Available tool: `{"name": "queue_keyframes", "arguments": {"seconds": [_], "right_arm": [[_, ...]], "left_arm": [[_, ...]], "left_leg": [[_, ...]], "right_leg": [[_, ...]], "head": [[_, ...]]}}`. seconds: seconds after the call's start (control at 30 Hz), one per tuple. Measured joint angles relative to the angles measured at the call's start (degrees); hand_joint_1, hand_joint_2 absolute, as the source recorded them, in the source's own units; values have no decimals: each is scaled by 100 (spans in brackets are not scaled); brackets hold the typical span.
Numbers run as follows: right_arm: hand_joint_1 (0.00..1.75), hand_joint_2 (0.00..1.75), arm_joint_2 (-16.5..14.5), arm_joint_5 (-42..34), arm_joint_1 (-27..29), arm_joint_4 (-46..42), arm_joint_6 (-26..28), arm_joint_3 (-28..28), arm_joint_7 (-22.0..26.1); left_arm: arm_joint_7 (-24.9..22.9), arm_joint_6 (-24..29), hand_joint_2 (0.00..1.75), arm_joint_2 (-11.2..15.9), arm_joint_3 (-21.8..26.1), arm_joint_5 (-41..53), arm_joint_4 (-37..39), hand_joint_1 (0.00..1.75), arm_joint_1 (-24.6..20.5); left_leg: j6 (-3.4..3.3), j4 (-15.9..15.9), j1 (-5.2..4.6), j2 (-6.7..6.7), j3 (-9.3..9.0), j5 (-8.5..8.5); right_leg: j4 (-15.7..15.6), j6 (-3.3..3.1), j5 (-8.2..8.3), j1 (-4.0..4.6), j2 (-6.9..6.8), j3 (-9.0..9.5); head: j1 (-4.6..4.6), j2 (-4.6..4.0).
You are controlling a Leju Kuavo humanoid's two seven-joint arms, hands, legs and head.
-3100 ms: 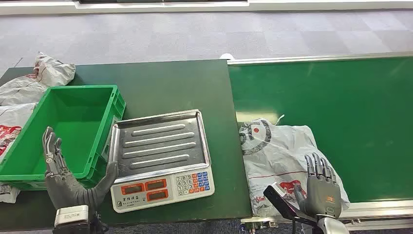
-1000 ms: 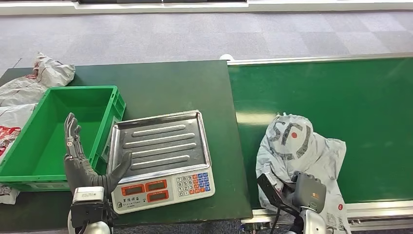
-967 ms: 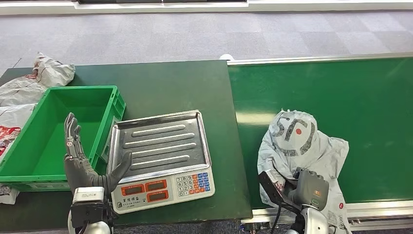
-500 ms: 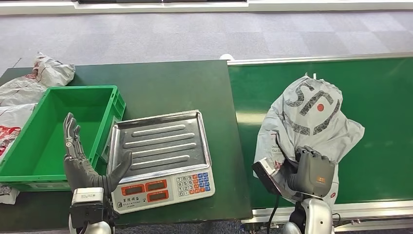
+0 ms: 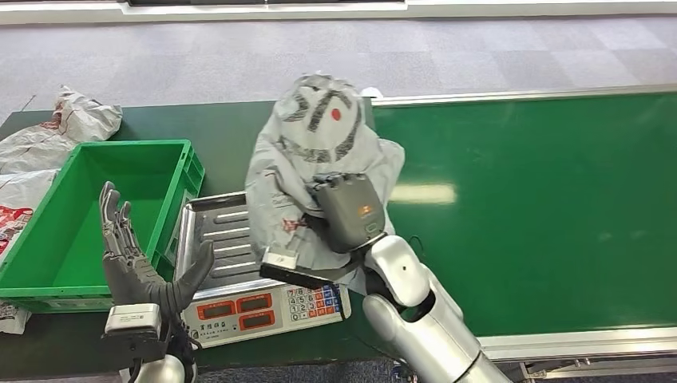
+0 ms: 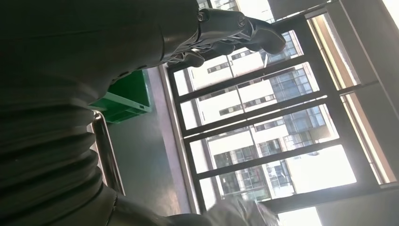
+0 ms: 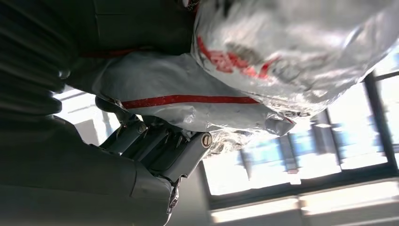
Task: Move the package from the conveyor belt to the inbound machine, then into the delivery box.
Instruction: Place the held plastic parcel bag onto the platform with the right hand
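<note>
Near the middle of the head view, the right hand (image 5: 349,209) grips the grey package (image 5: 319,152) over the scale (image 5: 259,299); the bag has dark marks and a red dot, too crumpled to read; at lower left, the left hand (image 5: 136,263) is spread wide, holding nothing, beside the green box (image 5: 185,171).

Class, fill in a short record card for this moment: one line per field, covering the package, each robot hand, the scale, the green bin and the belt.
Package: grey plastic mailer bag, held up above the scale's tray
Right robot hand: grips the package
Left robot hand: holds nothing, fingers spread, raised between bin and scale
Scale: steel tray, keypad at front, on the dark green table
Green bin: nothing visible inside, left of the scale
Conveyor belt: green, no package on it
Other bags: lying left of the bin
</note>
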State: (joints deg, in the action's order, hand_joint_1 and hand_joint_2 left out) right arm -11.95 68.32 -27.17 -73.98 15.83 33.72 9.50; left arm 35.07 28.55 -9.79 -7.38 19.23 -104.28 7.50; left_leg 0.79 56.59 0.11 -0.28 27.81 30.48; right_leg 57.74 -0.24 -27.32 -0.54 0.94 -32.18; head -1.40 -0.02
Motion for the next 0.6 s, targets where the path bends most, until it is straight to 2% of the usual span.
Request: {"name": "queue_keyframes", "arguments": {"seconds": [0.13, 0.27, 0.4, 0.47, 0.6], "right_arm": [[175, 175, -304, -182, -553, 423, -134, 757, 60], [175, 175, -538, -267, -869, 612, -231, 1274, 53], [2, 175, -686, -742, -967, 856, -491, 1573, 9], [0, 175, -735, -1012, -983, 1094, -639, 1632, -121], [0, 175, -759, -1226, -1064, 1558, -859, 1673, -452]], "left_arm": [[58, 84, 175, -1, 28, -148, 11, 0, 9], [220, 229, 175, -2, 157, -385, -1, 0, 72], [332, 319, 175, -2, 293, -473, -87, 0, 220], [355, 372, 175, -5, 359, -468, -146, 0, 302], [397, 538, 0, -26, 474, -377, -284, 0, 424]], "left_leg": [[1, 0, 3, -3, 8, -1], [1, 0, 3, -3, 10, 0], [1, 0, 2, -4, 11, 0], [1, 0, 2, -5, 12, 0], [1, 2, 2, -6, 12, 0]], "right_leg": [[1, -1, 0, 3, -2, -6], [0, -1, -1, 3, -2, -7], [-1, -2, -2, 2, -4, -7], [-1, -2, -1, 2, -5, -7], [-2, -2, 0, 2, -7, -7]], "head": [[1, 0], [0, 0], [0, 0], [0, 0], [1, 0]]}}
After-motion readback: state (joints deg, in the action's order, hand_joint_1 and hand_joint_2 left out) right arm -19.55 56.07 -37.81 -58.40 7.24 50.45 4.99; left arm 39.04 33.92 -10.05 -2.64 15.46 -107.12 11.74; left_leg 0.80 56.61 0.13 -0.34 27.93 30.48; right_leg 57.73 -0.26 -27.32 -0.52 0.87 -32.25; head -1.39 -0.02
